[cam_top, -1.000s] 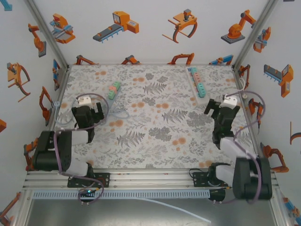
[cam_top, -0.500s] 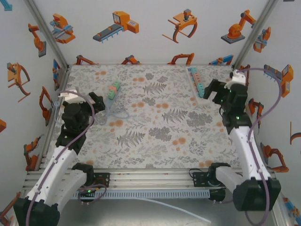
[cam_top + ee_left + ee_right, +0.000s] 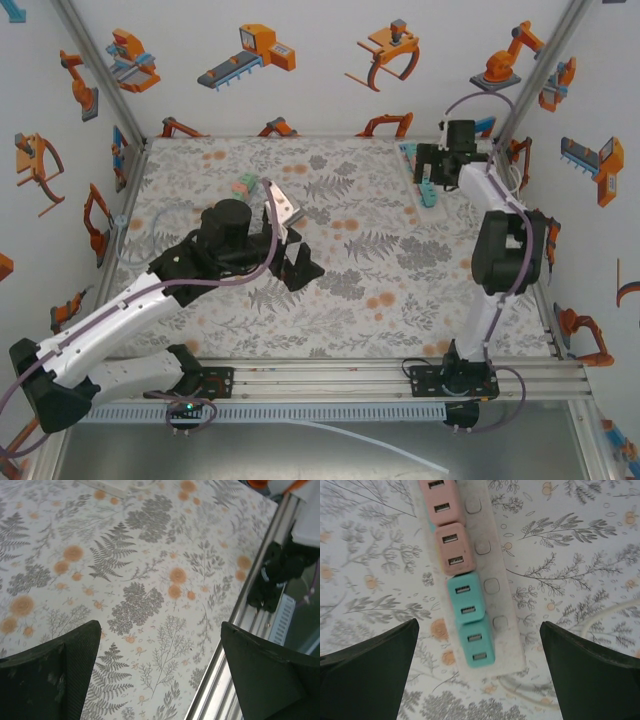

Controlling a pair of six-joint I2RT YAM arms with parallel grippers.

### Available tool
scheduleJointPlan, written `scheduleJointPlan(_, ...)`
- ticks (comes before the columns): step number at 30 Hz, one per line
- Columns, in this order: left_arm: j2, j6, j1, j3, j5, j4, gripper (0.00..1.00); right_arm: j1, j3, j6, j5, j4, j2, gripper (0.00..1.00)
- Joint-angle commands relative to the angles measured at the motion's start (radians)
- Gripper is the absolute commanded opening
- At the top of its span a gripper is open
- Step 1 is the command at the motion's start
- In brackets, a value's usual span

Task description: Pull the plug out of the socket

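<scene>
Left gripper [image 3: 160, 627]: jaws apart, nothing held, over mat centre. Right gripper [image 3: 479, 625]: jaws apart, above power strip [image 3: 496, 582] at table's 1 o'clock. End teal plug [image 3: 477, 647] sits below. Risk: neighbouring plug touches it, so the pinch grabs both; loose strip lifts.

Power strip [image 3: 485, 566] and topmost pink plug [image 3: 438, 497], both cut off at the top edge.
</scene>
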Motion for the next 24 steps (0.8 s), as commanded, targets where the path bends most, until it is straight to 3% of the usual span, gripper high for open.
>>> scheduleJointPlan(1, 0.000, 0.151, -0.002, 0.009, 0.129, -0.070, 0.97, 0.020, 0.087, -0.113, 0.018, -0.046, 0.094, 0.98)
scheduleJointPlan(8, -0.045, 0.228, -0.005, -0.048, 0.059, -0.080, 0.97, 0.027, 0.220, -0.171, -0.029, -0.135, 0.268, 0.96)
scheduleJointPlan(12, -0.071, 0.227, 0.004, -0.066, 0.037, -0.058, 0.97, 0.035, 0.233, -0.204, -0.002, -0.159, 0.304, 0.79)
scheduleJointPlan(15, -0.076, 0.224, 0.015, -0.070, 0.027, -0.054, 0.97, 0.044, 0.190, -0.235, 0.016, -0.133, 0.281, 0.64)
scheduleJointPlan(24, -0.062, 0.115, 0.142, -0.068, -0.009, -0.034, 0.97, 0.148, -0.070, -0.352, -0.072, -0.026, 0.041, 0.51)
